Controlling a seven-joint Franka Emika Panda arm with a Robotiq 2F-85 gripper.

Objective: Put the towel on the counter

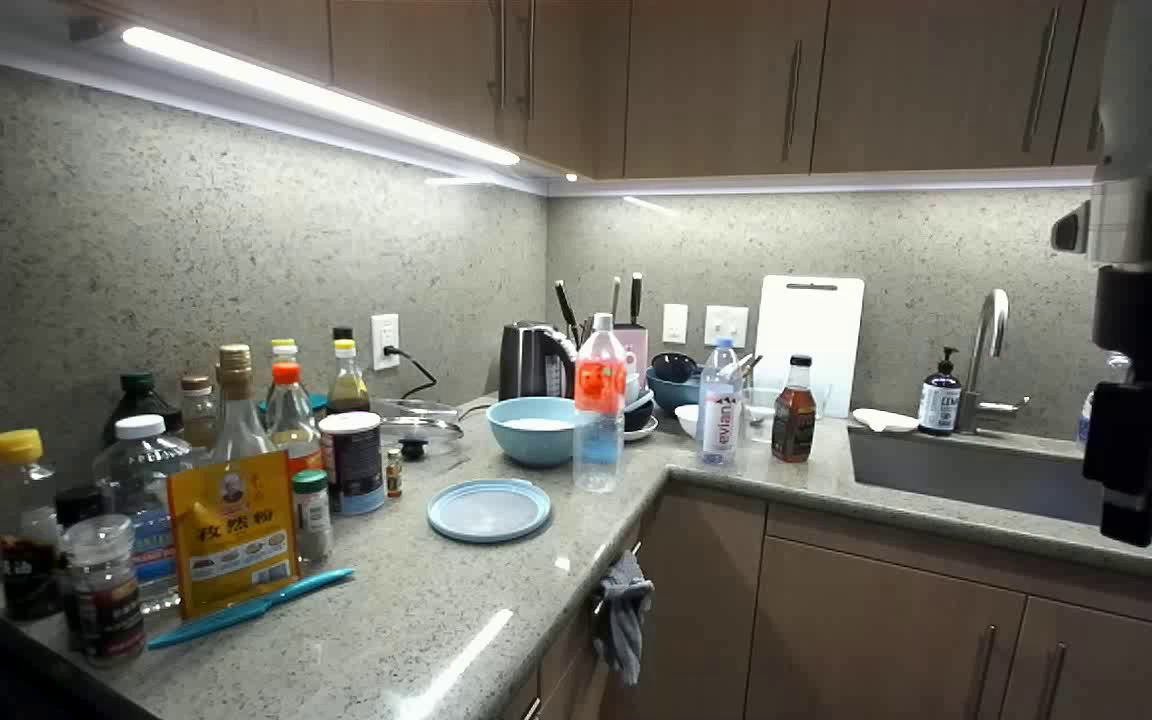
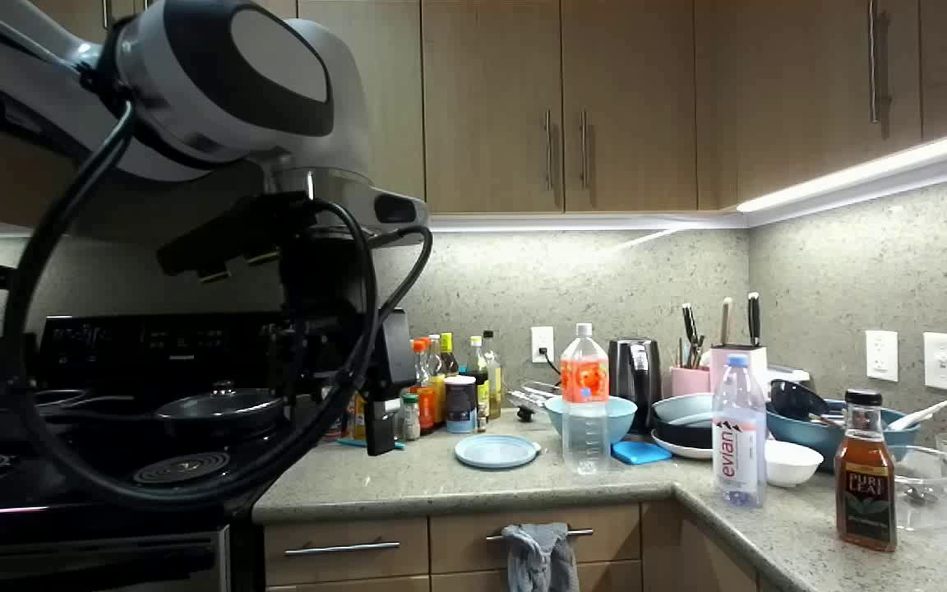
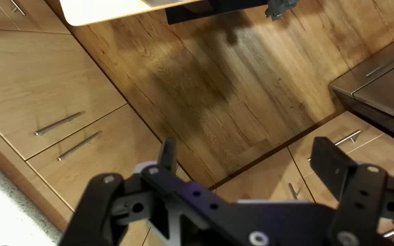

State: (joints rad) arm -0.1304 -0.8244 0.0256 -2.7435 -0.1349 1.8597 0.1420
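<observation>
One grey towel [image 2: 541,559] hangs over a drawer handle [image 2: 580,533], just below the edge of the table [image 2: 408,485]; both exterior views show it there. The tool [image 3: 246,152] is spread wide, its fingers [image 3: 330,164] well apart, with floor [image 3: 217,85] and cabinet fronts [image 3: 268,174] showing between them. It hangs well away from the towel; in an exterior view the arm [image 2: 251,90] is at the left, in front of the stove [image 2: 136,349].

On the table, in an exterior view, a blue lid [image 2: 494,451] lies flat to the left of a large bottle [image 2: 585,403]. Just behind that bottle is a blue bowl [image 2: 621,419], with a kettle [image 2: 638,374] to its right. Nearer, at the right, stand an Evian bottle [image 2: 738,436] and a Pure Leaf bottle [image 2: 866,485], both upright. At the near left, in an exterior view, a yellow packet [image 1: 233,540] stands with a blue knife [image 1: 256,607] lying just beside it.
</observation>
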